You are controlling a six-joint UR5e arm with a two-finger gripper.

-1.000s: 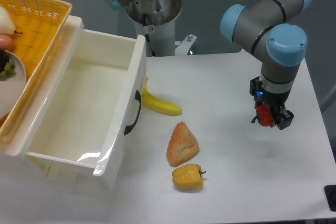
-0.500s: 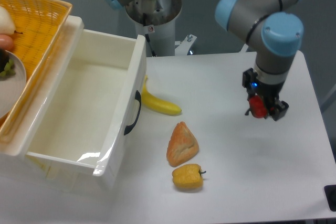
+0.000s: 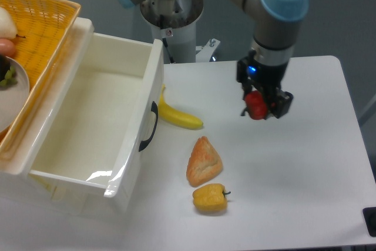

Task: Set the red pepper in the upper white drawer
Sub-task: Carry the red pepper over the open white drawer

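Observation:
The red pepper [image 3: 255, 106] hangs above the table, held between the fingers of my gripper [image 3: 261, 105], which is shut on it. Only part of its glossy red body shows below the black fingers. The upper white drawer [image 3: 126, 145] stands pulled open at the left, its inside bare and its black handle [image 3: 151, 126] facing the table. The gripper is to the right of the drawer, well above the tabletop and roughly level with the banana.
A banana [image 3: 178, 116] lies by the drawer front. A pinkish-orange wedge-shaped fruit [image 3: 203, 161] and a yellow-orange pepper [image 3: 210, 198] sit in the middle front. A woven yellow basket [image 3: 41, 33] with a bowl rests above the drawer at the left. The robot base [image 3: 173, 19] stands behind.
The arm has swung left and up with the red pepper in its grip, from the right side of the table toward the middle.

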